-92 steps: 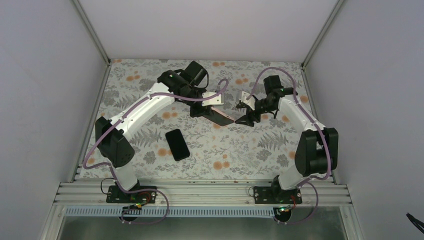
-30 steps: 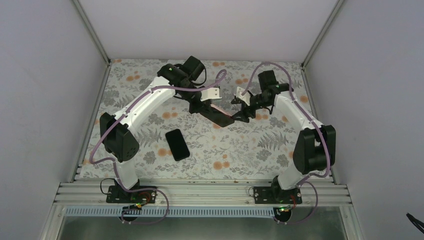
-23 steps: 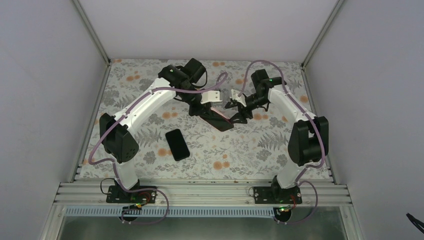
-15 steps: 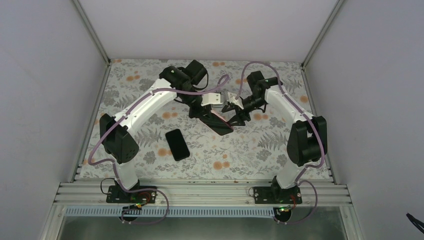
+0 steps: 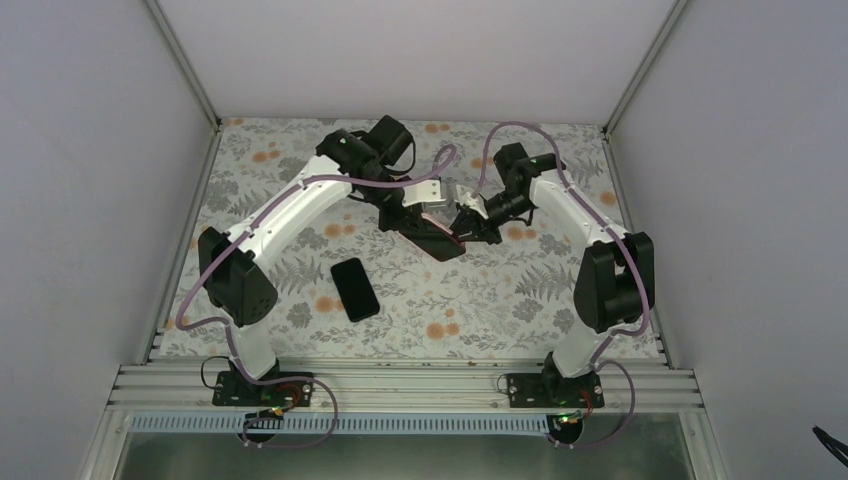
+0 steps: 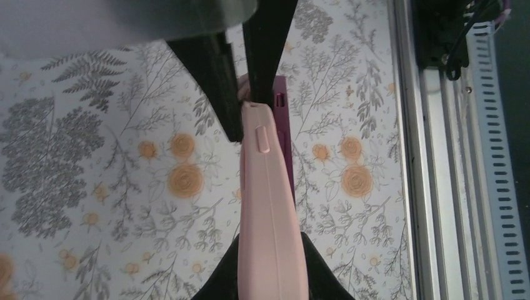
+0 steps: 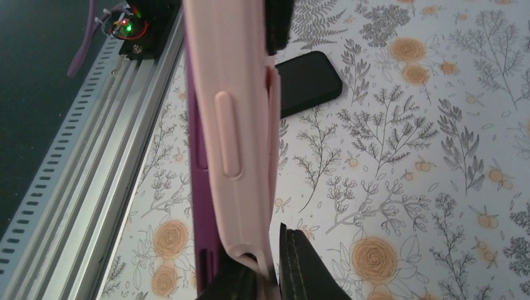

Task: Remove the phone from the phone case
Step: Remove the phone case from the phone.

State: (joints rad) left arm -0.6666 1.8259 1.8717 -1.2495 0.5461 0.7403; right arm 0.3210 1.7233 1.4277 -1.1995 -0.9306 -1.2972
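Top external view: the right end effector [image 7: 265,265] has swung in across the counter [image 5: 500,300] and pinches the case [image 6: 269,206] lip. The left end effector [image 6: 270,253] clamps the case aloft, with the phone [image 7: 199,156] still inside, seemingly ready for peeling.

The phone case [image 6: 269,206] hangs above the far middle of the worktop [image 5: 500,300], the left tool [image 6: 250,112] at its left end and the right tool [image 7: 270,275] at its right, the phone [image 6: 284,125] inside it. A second phone [image 5: 355,288] lies flat nearer the bases, left of the case.
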